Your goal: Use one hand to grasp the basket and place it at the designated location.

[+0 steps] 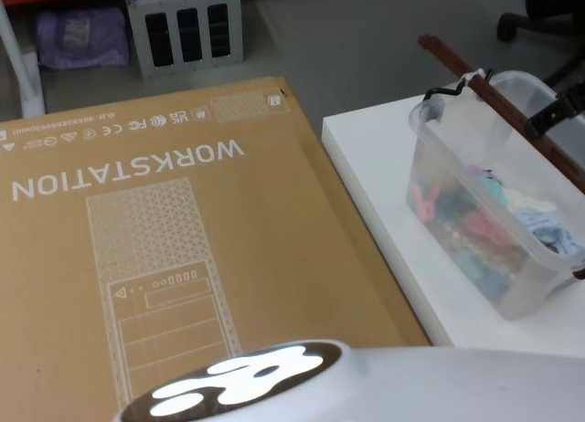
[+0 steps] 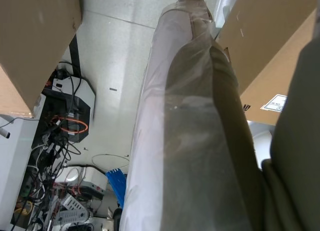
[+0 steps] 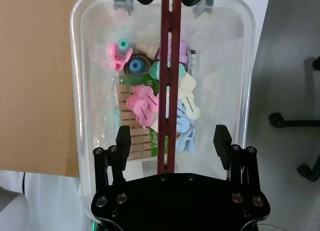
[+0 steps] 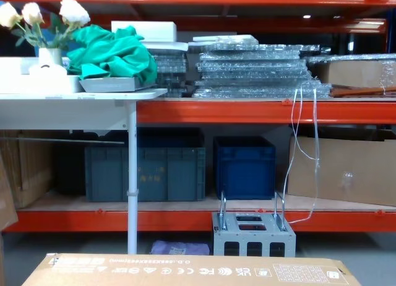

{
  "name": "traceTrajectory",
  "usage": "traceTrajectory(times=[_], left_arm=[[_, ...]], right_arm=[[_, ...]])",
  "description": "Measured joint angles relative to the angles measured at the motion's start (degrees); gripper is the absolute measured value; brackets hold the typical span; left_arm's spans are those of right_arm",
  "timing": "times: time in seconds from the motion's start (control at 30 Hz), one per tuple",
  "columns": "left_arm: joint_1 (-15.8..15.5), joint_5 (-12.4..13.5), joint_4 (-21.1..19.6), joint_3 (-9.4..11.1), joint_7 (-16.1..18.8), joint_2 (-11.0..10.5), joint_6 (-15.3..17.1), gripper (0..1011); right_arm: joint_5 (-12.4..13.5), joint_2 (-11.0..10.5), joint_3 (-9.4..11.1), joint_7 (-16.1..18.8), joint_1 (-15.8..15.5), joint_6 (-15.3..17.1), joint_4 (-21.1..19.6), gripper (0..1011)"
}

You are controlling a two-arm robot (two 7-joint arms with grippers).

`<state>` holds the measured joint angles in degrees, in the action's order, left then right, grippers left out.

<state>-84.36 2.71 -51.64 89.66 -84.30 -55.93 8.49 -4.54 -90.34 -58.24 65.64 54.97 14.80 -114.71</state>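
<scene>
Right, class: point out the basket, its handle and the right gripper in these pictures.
basket [image 3: 239, 76], right wrist view, bare side wall.
handle [image 3: 163, 91], right wrist view, middle stretch of the bar.
right gripper [image 3: 172, 135], right wrist view, midway between its open fingertips.

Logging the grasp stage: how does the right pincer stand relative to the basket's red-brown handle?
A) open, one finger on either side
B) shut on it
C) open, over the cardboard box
A: the right pincer is open, its fingers flanking the handle of the basket, with gaps on both sides.
</scene>
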Motion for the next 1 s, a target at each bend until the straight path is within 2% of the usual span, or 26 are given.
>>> traceTrajectory(times=[0.17, 0.33, 0.57, 1.0], left_arm=[[0.00, 0.00, -0.01, 0.00, 0.00, 0.00, 0.00, 0], [0.00, 0.00, 0.00, 0.00, 0.00, 0.00, 0.00, 0], [0.00, 0.01, 0.02, 0.00, 0.00, 0.00, 0.00, 0], [0.00, 0.00, -0.01, 0.00, 0.00, 0.00, 0.00, 0]], right_arm=[[-0.20, 0.08, 0.06, -0.35, -0.88, -0.03, 0.52, 1001], [0.79, 1.41, -0.27, -1.03, -2.39, -1.67, 3.25, 1001], [1.56, 2.17, -0.16, -1.61, -3.70, -2.61, 4.82, 1001], [3.00, 5.36, -0.30, -1.73, -6.30, -6.09, 9.99, 1001]])
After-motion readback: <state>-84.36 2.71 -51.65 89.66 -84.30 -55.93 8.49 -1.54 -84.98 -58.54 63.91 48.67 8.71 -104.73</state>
